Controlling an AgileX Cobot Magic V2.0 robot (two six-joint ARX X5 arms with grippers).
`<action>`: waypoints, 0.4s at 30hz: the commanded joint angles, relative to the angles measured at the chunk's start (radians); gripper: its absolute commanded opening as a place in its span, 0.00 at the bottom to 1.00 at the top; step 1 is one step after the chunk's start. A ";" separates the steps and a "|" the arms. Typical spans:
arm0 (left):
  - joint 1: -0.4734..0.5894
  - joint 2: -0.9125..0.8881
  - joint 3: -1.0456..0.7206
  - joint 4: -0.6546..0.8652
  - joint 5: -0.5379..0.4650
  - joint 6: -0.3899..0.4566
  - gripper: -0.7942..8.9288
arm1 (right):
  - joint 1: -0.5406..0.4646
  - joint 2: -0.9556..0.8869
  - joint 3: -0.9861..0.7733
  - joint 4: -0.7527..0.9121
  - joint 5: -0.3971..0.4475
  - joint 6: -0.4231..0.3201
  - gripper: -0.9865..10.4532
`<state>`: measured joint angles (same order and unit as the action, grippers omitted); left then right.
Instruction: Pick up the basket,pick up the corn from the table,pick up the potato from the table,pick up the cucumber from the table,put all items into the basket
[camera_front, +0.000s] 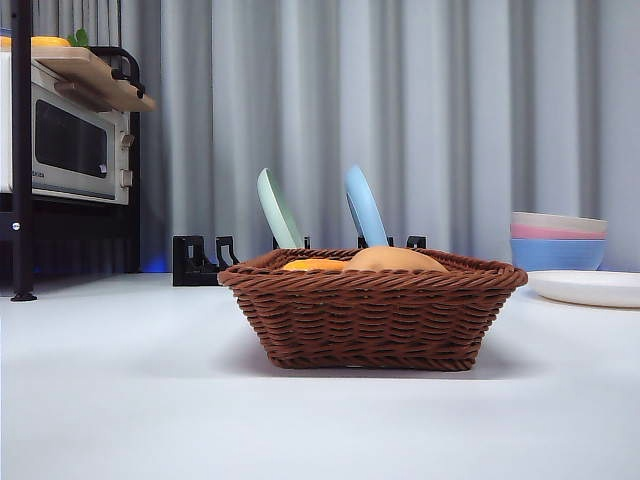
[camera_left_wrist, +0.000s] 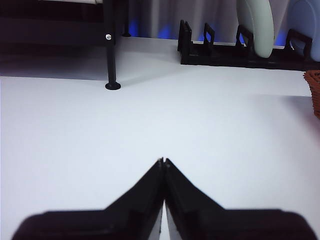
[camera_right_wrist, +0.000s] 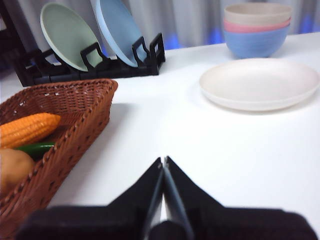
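The basket (camera_front: 372, 315) sits on the worktop (camera_front: 130, 400) with the corn (camera_right_wrist: 27, 128), potato (camera_right_wrist: 14, 167) and cucumber (camera_right_wrist: 36, 149) inside, so I judge the loading done. My left hand (camera_left_wrist: 163, 161) and right hand (camera_right_wrist: 164, 160) are each shut, empty, beside it; nothing remains but staying clear.

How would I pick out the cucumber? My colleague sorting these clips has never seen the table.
Find the brown wicker basket in the middle of the white table. Three vegetables lie in it: the bumpy orange corn, the smooth tan potato, and between them the cucumber. Only a short stretch shows, but it is the one dark green, glossy thing.
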<state>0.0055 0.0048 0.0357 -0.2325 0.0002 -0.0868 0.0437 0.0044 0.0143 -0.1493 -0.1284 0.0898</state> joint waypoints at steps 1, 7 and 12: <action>0.003 -0.001 -0.016 0.007 0.002 0.004 0.08 | -0.002 -0.003 -0.009 0.006 -0.002 0.023 0.09; 0.003 -0.001 -0.016 0.007 0.001 0.004 0.08 | -0.003 0.010 -0.008 -0.009 0.005 0.088 0.09; 0.003 -0.001 -0.016 0.007 0.002 0.004 0.08 | -0.002 0.014 -0.008 -0.009 0.004 0.088 0.09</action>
<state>0.0055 0.0048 0.0357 -0.2325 0.0002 -0.0868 0.0437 0.0174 0.0147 -0.1543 -0.1272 0.1661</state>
